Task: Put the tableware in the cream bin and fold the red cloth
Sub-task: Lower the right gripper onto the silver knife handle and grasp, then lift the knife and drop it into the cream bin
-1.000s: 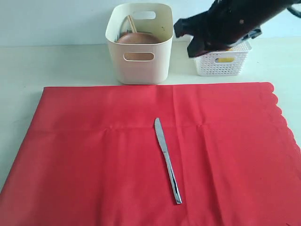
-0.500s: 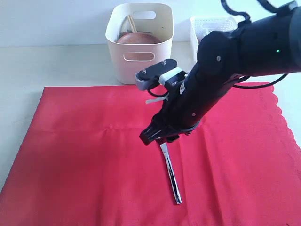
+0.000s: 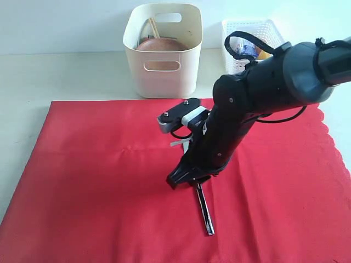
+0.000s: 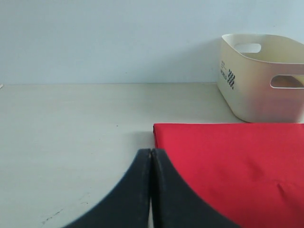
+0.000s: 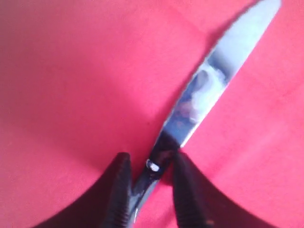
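The red cloth (image 3: 98, 164) lies spread flat over the table. On its middle lies the silver knife (image 3: 204, 211). My right gripper (image 3: 189, 178) is down on the knife; in the right wrist view its fingers (image 5: 121, 190) stand on either side of the knife (image 5: 213, 90) where blade meets handle, with red cloth still showing beside one finger. The cream bin (image 3: 163, 55) stands behind the cloth and holds the brown plate (image 3: 160, 45) and chopsticks (image 3: 153, 27). My left gripper (image 4: 151, 154) is shut and empty above the bare table, near the cloth's corner (image 4: 228, 161).
A white lattice basket (image 3: 247, 41) with food items stands to the right of the cream bin, partly behind my right arm. The cloth's scalloped edge (image 3: 329, 137) runs along the right side. Pale table (image 3: 66, 76) shows to the left of and behind the cloth.
My right arm came from above the white basket down to the cloth and lowered over the knife's blade end. Its jaws opened and now straddle the knife. The knife has shifted slightly.
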### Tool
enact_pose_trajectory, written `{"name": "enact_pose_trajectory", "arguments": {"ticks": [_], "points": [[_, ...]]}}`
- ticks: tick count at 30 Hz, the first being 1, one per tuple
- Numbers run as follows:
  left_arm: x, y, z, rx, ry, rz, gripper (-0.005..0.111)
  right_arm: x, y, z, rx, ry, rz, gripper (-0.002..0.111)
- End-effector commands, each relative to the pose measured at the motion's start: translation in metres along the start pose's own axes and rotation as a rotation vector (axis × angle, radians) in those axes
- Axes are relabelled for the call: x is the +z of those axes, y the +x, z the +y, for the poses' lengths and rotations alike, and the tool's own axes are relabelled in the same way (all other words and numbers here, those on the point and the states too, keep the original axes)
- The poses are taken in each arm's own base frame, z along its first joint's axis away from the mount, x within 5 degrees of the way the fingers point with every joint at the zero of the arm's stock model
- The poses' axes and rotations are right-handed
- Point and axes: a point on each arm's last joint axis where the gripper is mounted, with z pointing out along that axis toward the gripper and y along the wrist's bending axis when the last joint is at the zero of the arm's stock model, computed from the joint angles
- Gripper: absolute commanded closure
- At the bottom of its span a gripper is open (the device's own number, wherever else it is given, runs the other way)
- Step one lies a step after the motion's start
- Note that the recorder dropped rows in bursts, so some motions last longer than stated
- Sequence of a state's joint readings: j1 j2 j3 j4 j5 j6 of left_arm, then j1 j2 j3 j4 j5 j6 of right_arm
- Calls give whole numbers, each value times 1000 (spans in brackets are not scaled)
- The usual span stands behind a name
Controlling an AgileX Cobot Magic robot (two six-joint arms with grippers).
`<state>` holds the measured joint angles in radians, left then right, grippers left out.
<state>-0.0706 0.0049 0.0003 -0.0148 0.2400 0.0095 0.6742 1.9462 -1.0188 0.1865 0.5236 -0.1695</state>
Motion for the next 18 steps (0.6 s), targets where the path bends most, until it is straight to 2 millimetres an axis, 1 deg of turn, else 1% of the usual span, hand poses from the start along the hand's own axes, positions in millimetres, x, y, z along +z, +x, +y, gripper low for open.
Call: {"name": "enact_pose_trajectory", "arguments": {"ticks": [1, 2, 5, 6, 11, 16, 18], "points": [[0, -1, 0, 2, -2, -7, 106, 9, 3, -1, -11, 8, 21, 101], [0, -1, 0, 2, -2, -7, 106, 8, 2, -1, 11, 7, 17, 108], [0, -1, 0, 2, -2, -7, 106, -2, 0, 0, 13, 5, -11, 108], [0, -1, 0, 2, -2, -7, 106, -10, -2, 1, 11, 6, -39, 108], [0, -1, 0, 2, -2, -7, 106, -37, -11, 3, 3, 8, -139, 108], [0, -1, 0, 2, -2, -7, 106, -69, -29, 6, -7, 9, -259, 108], [0, -1, 0, 2, -2, -7, 106, -81, -39, 6, -11, 11, -309, 108]]}}
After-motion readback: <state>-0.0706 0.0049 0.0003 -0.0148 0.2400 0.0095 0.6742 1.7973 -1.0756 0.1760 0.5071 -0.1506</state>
